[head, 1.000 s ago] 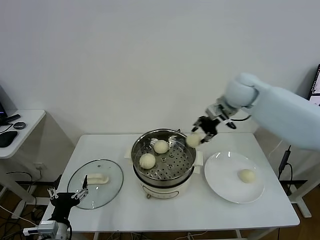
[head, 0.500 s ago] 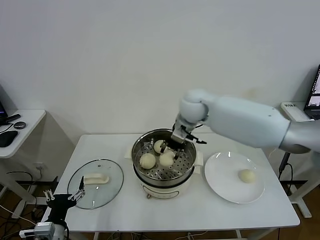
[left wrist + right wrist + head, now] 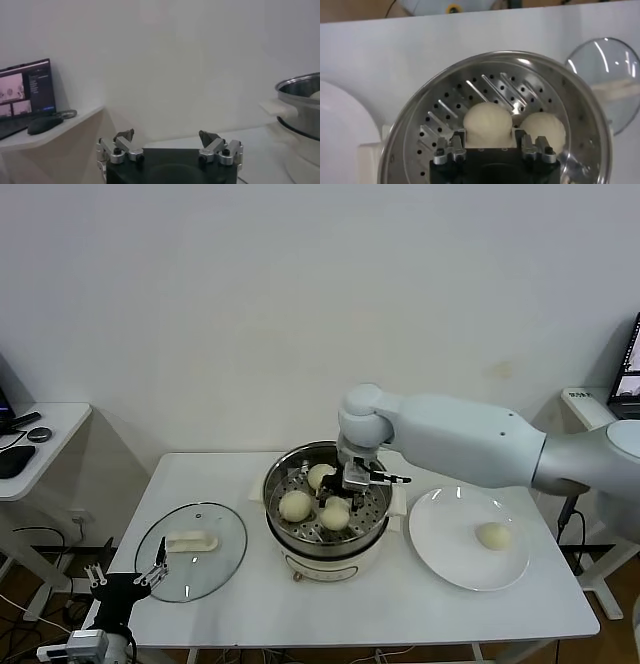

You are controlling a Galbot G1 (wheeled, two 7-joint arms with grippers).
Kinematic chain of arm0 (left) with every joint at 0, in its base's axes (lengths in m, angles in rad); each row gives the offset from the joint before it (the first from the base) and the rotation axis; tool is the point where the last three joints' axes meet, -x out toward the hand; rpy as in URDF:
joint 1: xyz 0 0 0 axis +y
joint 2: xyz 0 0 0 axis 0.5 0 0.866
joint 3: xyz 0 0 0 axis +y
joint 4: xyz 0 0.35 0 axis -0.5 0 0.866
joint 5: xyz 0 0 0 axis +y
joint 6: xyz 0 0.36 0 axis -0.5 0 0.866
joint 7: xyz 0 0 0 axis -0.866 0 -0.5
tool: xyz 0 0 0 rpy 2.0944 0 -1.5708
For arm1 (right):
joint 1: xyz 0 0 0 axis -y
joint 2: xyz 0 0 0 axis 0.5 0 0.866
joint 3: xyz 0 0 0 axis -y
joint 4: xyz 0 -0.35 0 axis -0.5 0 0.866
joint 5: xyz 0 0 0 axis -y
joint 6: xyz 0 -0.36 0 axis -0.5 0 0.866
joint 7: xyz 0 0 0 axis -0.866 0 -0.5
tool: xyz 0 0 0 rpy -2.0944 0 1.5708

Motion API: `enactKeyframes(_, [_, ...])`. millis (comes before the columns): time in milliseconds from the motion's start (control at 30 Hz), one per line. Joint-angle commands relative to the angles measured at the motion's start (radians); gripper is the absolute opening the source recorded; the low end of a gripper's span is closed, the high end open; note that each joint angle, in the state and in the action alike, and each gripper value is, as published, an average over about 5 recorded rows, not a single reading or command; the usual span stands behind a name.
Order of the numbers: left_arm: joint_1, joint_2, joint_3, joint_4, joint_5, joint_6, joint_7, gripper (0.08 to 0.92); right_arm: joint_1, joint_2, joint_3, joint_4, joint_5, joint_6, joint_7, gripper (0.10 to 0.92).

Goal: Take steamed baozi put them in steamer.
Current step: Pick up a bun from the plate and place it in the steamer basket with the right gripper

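The steel steamer [image 3: 283,475] stands mid-table and also shows in the right wrist view [image 3: 560,85]. My right gripper [image 3: 338,500] reaches down into it, letting go of a cream baozi [image 3: 335,515] that sits low on the perforated tray. In the right wrist view the gripper [image 3: 488,141] has its fingers [image 3: 457,143] spread apart close to that bun [image 3: 487,122]. Two more baozi [image 3: 296,505] [image 3: 320,475] lie on the tray; one of them shows beside the released bun [image 3: 544,128]. A last baozi [image 3: 493,535] lies on the white plate [image 3: 450,544]. My left gripper [image 3: 128,581] [image 3: 167,141] is open and empty, parked low off the table's front left.
The glass lid [image 3: 190,549] with a white handle lies flat left of the steamer and shows in the right wrist view [image 3: 615,75]. A side table [image 3: 30,439] with a mouse stands far left. The steamer's rim and handle show in the left wrist view [image 3: 300,97].
My right gripper carried the baozi from above the steamer's right rim into the pot and lowered it to the tray beside the other two. The left arm stayed low.
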Motion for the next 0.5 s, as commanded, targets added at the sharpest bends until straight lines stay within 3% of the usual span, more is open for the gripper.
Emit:
enactKeyframes(33, [0.001,-0.003,0.002,0.002,0.001,-0.001,0.0,0.823,-0.014,0.009,-0.018,0.006,-0.052,0.079,-0.001,0.611])
enactKeyframes(200, [0.002,-0.004,0.002,0.002,0.001,-0.002,0.0,0.823,-0.019,0.006,-0.015,0.002,-0.053,0.084,0.016,0.657])
enactKeyframes(367, [0.003,0.0,0.0,-0.002,0.001,-0.002,0.001,0.823,-0.006,-0.008,0.015,-0.004,-0.039,0.081,0.027,0.782])
enactKeyframes(500, [0.0,0.006,-0.002,-0.005,0.0,0.0,0.001,0.823,0.034,-0.043,0.058,-0.003,0.02,0.042,0.019,0.82])
